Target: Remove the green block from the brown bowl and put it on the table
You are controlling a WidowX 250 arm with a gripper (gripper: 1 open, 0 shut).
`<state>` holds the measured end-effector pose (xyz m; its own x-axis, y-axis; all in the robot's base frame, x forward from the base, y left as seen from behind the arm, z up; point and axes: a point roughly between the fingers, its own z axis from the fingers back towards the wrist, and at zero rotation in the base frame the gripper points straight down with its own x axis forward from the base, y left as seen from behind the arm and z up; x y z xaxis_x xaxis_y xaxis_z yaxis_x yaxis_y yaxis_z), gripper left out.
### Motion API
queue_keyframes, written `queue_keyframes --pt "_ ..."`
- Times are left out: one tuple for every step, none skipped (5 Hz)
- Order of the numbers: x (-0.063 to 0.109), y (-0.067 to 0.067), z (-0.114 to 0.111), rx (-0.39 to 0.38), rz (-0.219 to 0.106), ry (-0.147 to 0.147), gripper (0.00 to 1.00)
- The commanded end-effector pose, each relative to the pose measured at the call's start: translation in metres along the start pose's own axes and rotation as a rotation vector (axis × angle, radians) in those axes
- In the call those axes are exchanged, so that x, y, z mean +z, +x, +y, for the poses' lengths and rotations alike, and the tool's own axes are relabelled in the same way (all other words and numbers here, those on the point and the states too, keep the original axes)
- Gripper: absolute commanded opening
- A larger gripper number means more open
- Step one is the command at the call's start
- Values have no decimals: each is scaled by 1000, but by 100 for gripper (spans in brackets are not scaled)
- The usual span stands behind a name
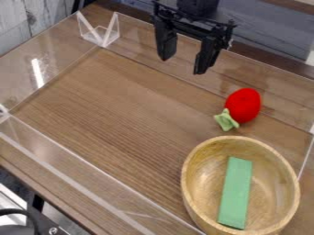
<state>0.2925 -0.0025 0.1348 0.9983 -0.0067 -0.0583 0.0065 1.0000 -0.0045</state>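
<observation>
The green block [237, 192], a flat matte bar, lies lengthwise inside the brown bowl [200, 162] at the lower right of the camera view. That wooden bowl rests on the wood-grain table [123, 101]. High at the top centre hangs my gripper [183, 52], pointing down with its two black fingers [163, 44] spread apart and nothing between them. It hovers well away from the bowl, up and to the left of it.
A red strawberry toy [243, 106] with a green leafy top lies just beyond the bowl. Low clear acrylic walls [50, 156] edge the tabletop, and a small clear stand [98, 32] sits at the far left corner.
</observation>
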Motion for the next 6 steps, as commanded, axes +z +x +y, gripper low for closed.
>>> queue_keyframes --pt "-11 1 -6 -5 29 -7 100" --pt "-20 -7 -31 9 40 -30 100" --pt "-28 -24 -54 73 31 -55 100" --pt "-32 -40 -76 119 7 -82 100" --pt "-34 -55 -89 161 -15 -106 100" --pt "-36 -65 -94 217 -45 -122 100"
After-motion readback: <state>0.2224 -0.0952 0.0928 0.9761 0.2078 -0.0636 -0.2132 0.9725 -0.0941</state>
